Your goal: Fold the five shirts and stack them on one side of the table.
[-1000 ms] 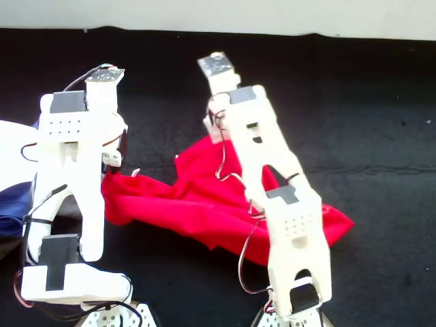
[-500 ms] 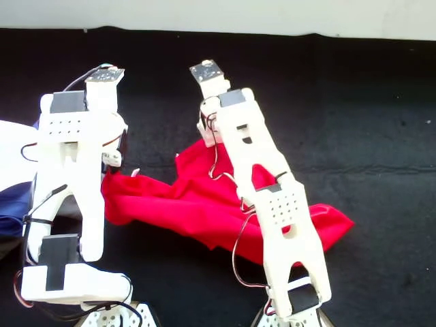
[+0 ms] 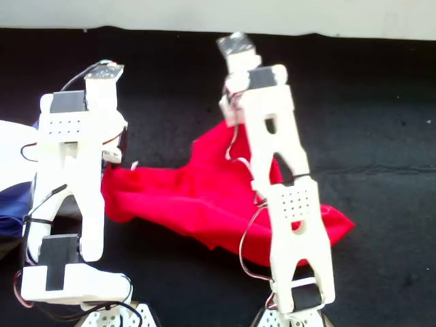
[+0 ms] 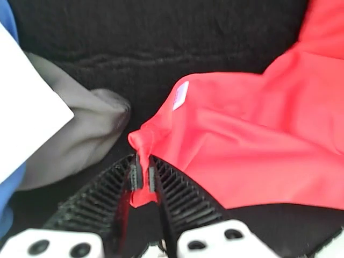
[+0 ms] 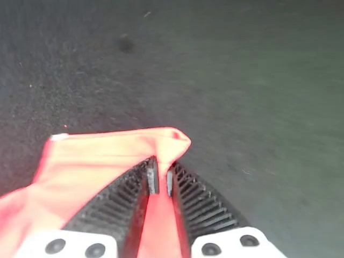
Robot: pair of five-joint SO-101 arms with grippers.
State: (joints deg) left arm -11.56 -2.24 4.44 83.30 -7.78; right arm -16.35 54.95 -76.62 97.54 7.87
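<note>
A red shirt [image 3: 204, 204] lies crumpled across the middle of the black table [image 3: 381, 116]. My left gripper [image 4: 142, 176] is shut on a corner of the red shirt [image 4: 258, 145], close to its white label [image 4: 181, 95]. That arm [image 3: 71, 177] stands at the left in the high view. My right gripper [image 5: 160, 180] is shut on another edge of the red shirt [image 5: 102, 156] and holds it above the table. The right arm [image 3: 279, 163] lifts the cloth into a peak near the table's far middle.
A stack of shirts sits at the table's left edge: white [image 3: 12, 153] over dark blue [image 3: 15, 204]. The left wrist view shows the white [image 4: 21, 123], grey [image 4: 80, 134] and blue [image 4: 6, 21] layers. A pale wall [image 3: 272, 17] runs behind the table.
The right arm has swung to the right and farther back, drawing the held shirt edge up into a taller peak. The left arm has kept still.
</note>
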